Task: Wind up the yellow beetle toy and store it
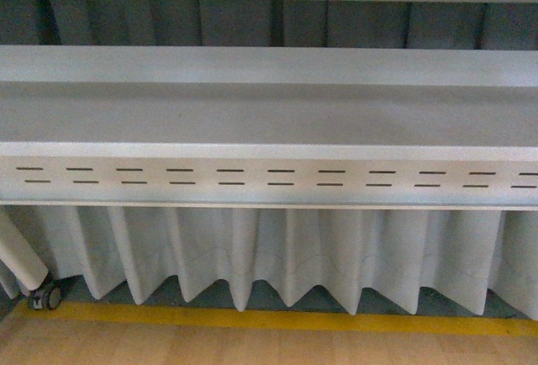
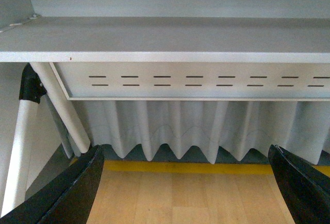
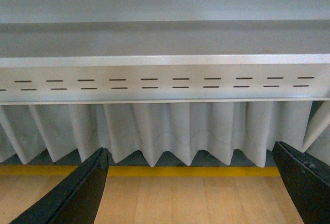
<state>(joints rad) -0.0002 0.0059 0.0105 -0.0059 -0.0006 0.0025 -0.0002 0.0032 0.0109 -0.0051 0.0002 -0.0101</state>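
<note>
Left wrist view: the left gripper [image 2: 185, 149] has its black fingers spread wide with nothing between them. The right wrist view shows the right gripper [image 3: 191, 147] the same. Beyond them lie the floor [image 1: 252, 344], a yellow stripe [image 1: 277, 319], a pleated white skirt [image 1: 277, 251], and a grey table [image 1: 252, 113] with a slotted rail [image 1: 269, 176]. The beetle toy is in no view. I judge nothing shows as done, so finding, winding and storing seem left.
</note>
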